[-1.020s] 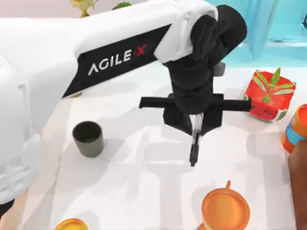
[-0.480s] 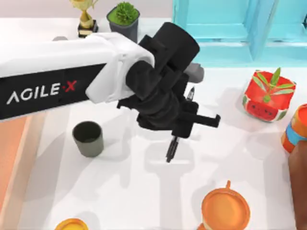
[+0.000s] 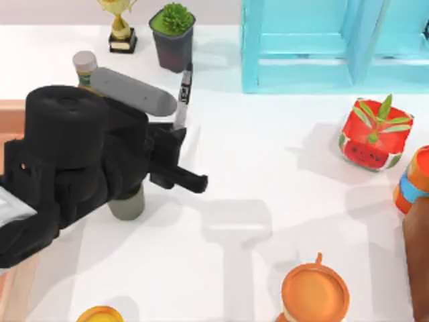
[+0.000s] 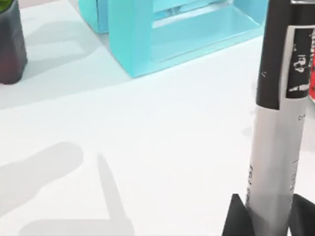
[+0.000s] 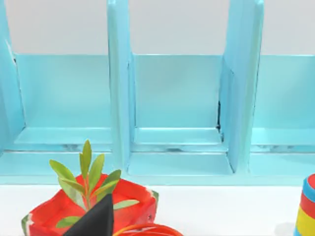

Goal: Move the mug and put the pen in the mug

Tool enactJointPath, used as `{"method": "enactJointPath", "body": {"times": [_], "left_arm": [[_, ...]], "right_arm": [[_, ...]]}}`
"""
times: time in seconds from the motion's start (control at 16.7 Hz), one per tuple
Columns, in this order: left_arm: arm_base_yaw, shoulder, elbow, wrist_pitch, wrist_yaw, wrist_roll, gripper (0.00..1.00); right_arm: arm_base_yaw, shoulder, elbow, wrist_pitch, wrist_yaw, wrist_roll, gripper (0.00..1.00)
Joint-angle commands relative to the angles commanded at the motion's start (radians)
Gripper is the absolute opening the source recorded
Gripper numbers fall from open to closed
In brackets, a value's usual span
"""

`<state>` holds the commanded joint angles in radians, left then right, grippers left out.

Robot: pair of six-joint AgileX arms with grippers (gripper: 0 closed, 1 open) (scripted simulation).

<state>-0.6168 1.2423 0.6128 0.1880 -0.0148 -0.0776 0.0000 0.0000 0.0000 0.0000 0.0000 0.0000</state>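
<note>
The left gripper (image 3: pixel 175 137) is closed on the pen (image 3: pixel 184 94) at its lower grey barrel and sits just above the mug (image 3: pixel 127 204). The pen (image 4: pixel 275 123) is stiff, light and probably slippery, so a hold near its middle seems safest. It sticks out from the fingers (image 4: pixel 236 219), pointing away from the mug toward the plant pot (image 3: pixel 172 37). The mug stands under the wrist, partly hidden.

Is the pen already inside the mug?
No, the left tool grips the pen above the table, outside the mug.
</note>
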Motion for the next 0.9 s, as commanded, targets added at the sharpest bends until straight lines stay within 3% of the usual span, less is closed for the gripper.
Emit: {"method": "enactJointPath", "body": {"times": [0.24, 0.42, 0.9], "left_arm": [[0.074, -0.282, -0.274, 0.307, -0.055, 0.069, 0.00], [0.115, -0.415, -0.408, 0.439, -0.091, 0.091, 0.00], [0.131, -0.455, -0.456, 0.486, -0.107, 0.097, 0.00]], "right_arm": [[0.000, 0.000, 0.000, 0.000, 0.000, 0.000, 1.00], [0.000, 0.000, 0.000, 0.000, 0.000, 0.000, 1.00], [0.000, 0.000, 0.000, 0.000, 0.000, 0.000, 1.00]]}}
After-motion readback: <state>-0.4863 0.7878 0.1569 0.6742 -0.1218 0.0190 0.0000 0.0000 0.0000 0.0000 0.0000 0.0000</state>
